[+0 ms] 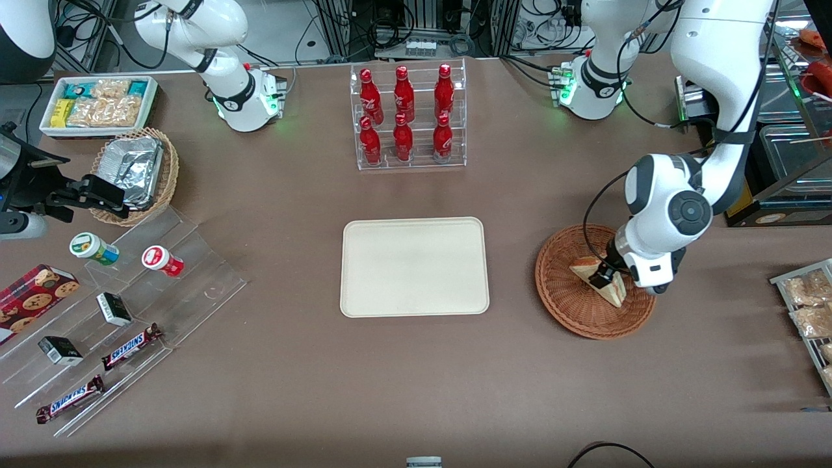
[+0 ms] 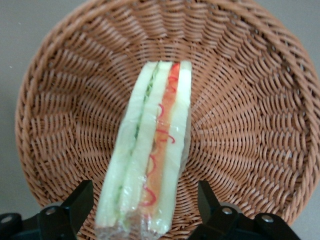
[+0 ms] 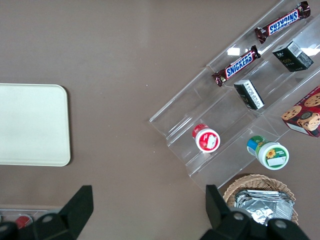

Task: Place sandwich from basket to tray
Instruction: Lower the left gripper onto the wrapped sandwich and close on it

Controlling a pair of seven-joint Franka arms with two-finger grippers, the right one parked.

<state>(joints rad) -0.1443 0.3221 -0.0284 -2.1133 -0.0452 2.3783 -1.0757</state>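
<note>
Sandwich (image 1: pixel 598 278): a wrapped triangular wedge lying in the reddish-brown basket, cut edge up; the left wrist view (image 2: pixel 150 155) shows pale bread layers with a red-orange strip and a thin green line between them.
Basket (image 1: pixel 565 299): round woven wicker, resting on the brown table toward the working arm's end, beside the tray and apart from it.
Gripper (image 1: pixel 603 278): still above the basket, directly over the sandwich; its two black fingers (image 2: pixel 75 205) are spread, one on each side of the wedge, and the wrist view shows a gap between each finger and the bread, so nothing is pinched.
Tray (image 1: pixel 415 266): cream-white, flat on the middle of the table, nothing on it; also seen in the right wrist view (image 3: pixel 30 125).
Bottle rack (image 1: pixel 408 117): clear stand of red bottles, farther from the front camera than the tray.
Tan basket with foil (image 1: pixel 140 172): toward the parked arm's end of the table.
Stepped clear stand (image 1: pixel 130 325): near that tan basket, carrying chocolate bars, small dark boxes and two small tubs.
</note>
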